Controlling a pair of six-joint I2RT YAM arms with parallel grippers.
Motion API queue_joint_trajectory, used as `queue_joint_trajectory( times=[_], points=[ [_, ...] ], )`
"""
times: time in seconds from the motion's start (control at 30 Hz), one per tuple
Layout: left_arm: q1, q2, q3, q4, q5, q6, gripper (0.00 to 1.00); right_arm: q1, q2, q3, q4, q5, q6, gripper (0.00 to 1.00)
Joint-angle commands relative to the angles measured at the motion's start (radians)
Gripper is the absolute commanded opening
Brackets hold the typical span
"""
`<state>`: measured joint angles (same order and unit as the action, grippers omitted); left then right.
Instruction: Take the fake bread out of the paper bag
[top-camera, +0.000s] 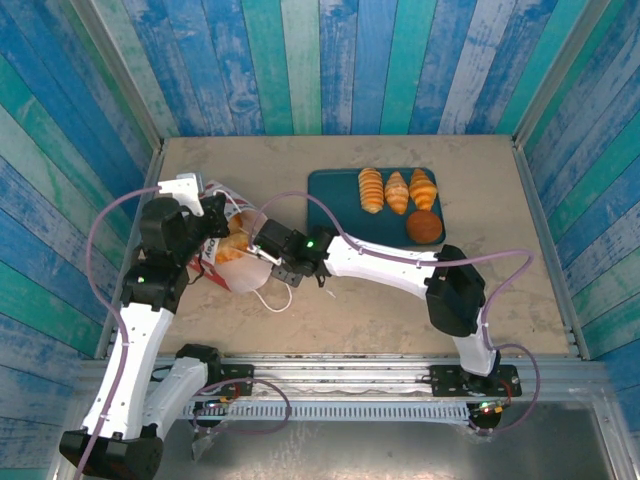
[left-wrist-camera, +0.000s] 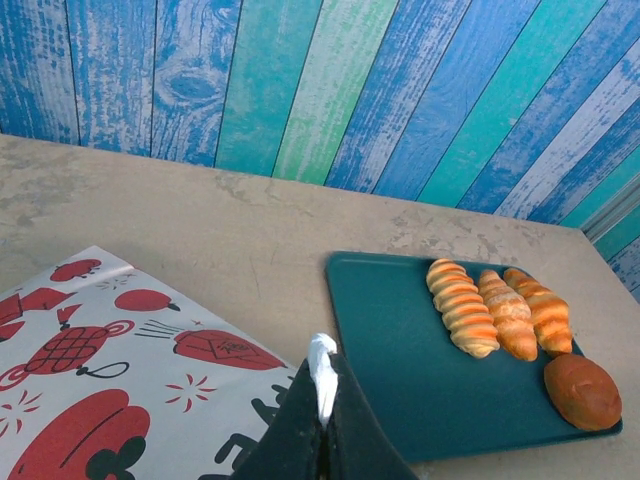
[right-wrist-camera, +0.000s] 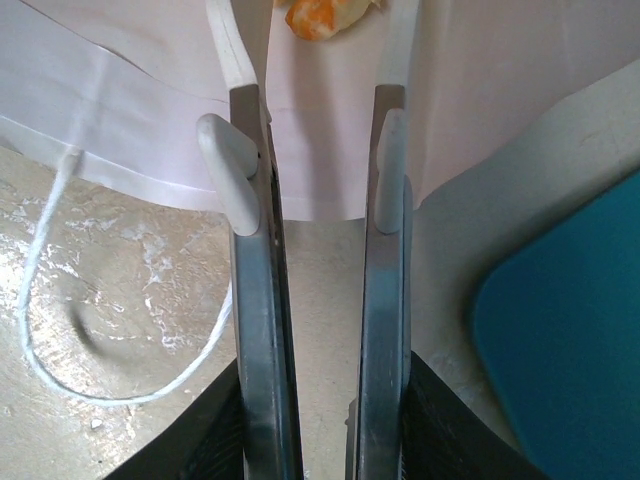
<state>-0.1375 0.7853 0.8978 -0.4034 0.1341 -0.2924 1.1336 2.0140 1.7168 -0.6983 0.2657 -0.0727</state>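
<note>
The paper bag (top-camera: 218, 262) lies on its side at the table's left, its white face with red prints (left-wrist-camera: 110, 400) towards the left wrist camera. My left gripper (left-wrist-camera: 325, 378) is shut at a white cord handle of the bag; from above it sits at the bag's far side (top-camera: 214, 226). My right gripper (top-camera: 259, 241) is open, and its fingers reach into the bag's white mouth (right-wrist-camera: 312, 60). One golden-orange pastry (right-wrist-camera: 320, 15) lies inside just beyond the fingertips, also visible from above (top-camera: 236, 250). Three croissants (top-camera: 397, 190) and a round bun (top-camera: 424, 228) rest on the teal tray (top-camera: 330, 200).
A white cord handle (right-wrist-camera: 60, 330) loops on the table in front of the bag. The teal tray's corner (right-wrist-camera: 570, 330) lies close to the right of my right gripper. Blue plank walls close off the back and both sides.
</note>
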Motion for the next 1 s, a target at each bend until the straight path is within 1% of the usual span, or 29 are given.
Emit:
queue_joint_trajectory(
  times=[0.0, 0.13, 0.23, 0.47, 0.53, 0.77, 0.97],
  points=[
    [-0.001, -0.018, 0.003, 0.044, 0.007, 0.001, 0.0, 0.0, 0.012, 0.021, -0.018, -0.014, 0.036, 0.37],
    [0.0, -0.015, 0.003, 0.046, 0.009, -0.001, 0.0, -0.012, 0.027, 0.036, -0.028, -0.018, 0.052, 0.36],
    [-0.001, -0.014, 0.004, 0.048, 0.009, -0.004, 0.0, -0.017, 0.032, 0.056, -0.042, -0.038, 0.069, 0.31],
    [-0.001, -0.011, 0.006, 0.054, 0.005, -0.006, 0.0, -0.026, -0.033, 0.042, -0.053, -0.169, 0.126, 0.24],
    [-0.001, -0.009, 0.004, 0.059, 0.007, -0.008, 0.0, -0.034, -0.065, 0.03, -0.06, -0.211, 0.141, 0.24],
    [-0.001, 0.012, 0.0, 0.093, 0.036, -0.027, 0.0, -0.058, -0.191, -0.054, -0.066, -0.277, 0.183, 0.23],
    [0.0, 0.043, -0.003, 0.152, 0.082, -0.068, 0.0, -0.083, -0.264, -0.105, -0.091, -0.3, 0.212, 0.23]
  ],
)
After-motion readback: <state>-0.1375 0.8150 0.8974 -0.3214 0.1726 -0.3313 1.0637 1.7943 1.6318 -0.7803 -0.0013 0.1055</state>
